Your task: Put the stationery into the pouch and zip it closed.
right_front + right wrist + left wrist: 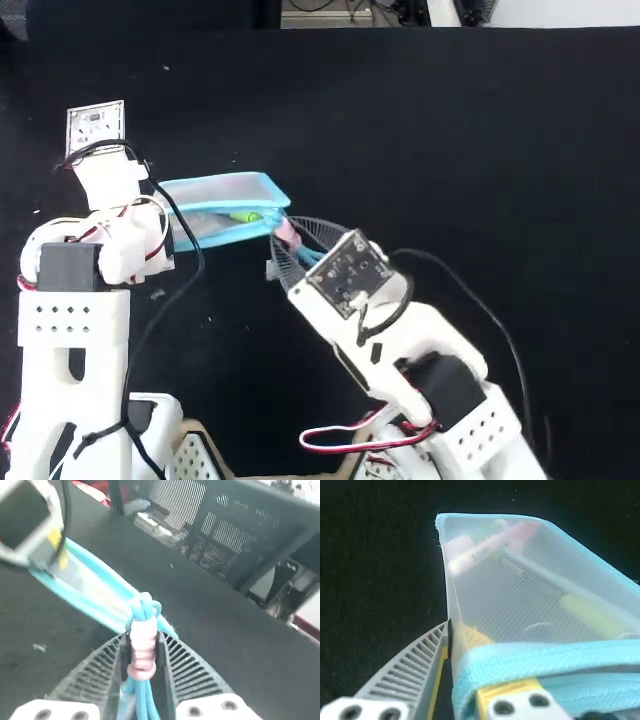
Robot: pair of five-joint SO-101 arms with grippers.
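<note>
A translucent pouch (222,207) with a light-blue zip edge is held in the air left of the table's middle, with stationery inside, among it a yellow-green pen (245,216). My left gripper (172,232) is shut on the pouch's left end; in the left wrist view the pouch (535,600) rises from between the fingers (410,675), and white, red and yellow items show through its wall. My right gripper (284,244) is shut on the zip pull (142,645), a blue cord with a pink bead, at the pouch's right end (95,592).
The table is covered in black cloth (480,150). Both arm bases stand at the near edge. In the right wrist view a black mesh rack (220,535) stands beyond the table's far side.
</note>
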